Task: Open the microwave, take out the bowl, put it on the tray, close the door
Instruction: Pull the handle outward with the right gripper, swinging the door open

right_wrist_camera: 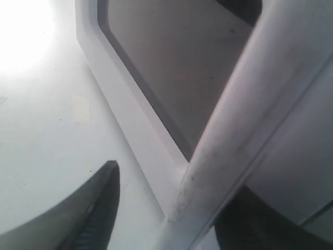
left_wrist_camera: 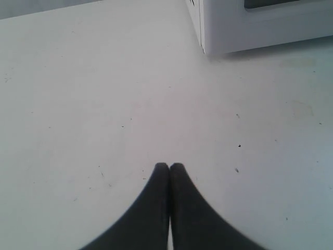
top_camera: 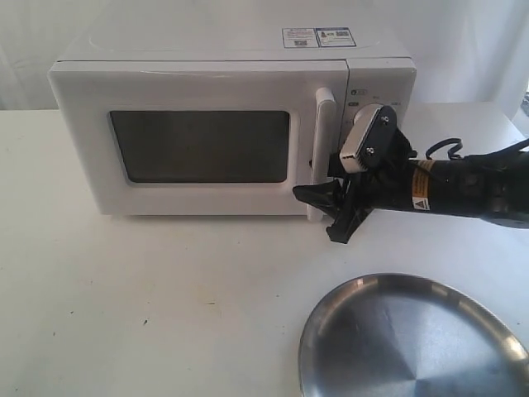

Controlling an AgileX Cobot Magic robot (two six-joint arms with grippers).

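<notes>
Straddling the tall handle (top_camera: 324,124) at centre right of the exterior frame: right end effector (top_camera: 324,212), spread wide, one finger on each side of the bar, nothing clamped yet. Confirmed in the right wrist view, with one of the fingers (right_wrist_camera: 99,208) apart from the bar and the other tucked behind it. Left end effector (left_wrist_camera: 169,167) closed on nothing, tips pressed together, hovering over bare tabletop (top_camera: 124,289) near a lower corner of the microwave (top_camera: 231,41). Door (top_camera: 91,149) shut across the upper middle of the frame. No bowl in sight, presumably behind the dark window, cannot confirm. Tray (top_camera: 413,339) empty at lower right, just below the right arm.

Step judged: opening the door, task barely started.

Risks:
- Pulling without closing on the bar: likely slip off the handle, door left shut.
- Pulling straight back instead of following the hinge arc: likely twist or lost grip.
- No bracing from the left side: possible slide of the whole microwave across the tabletop instead of latch release.
- Low arm sweep during the pull: possible knock to the tray rim.
</notes>
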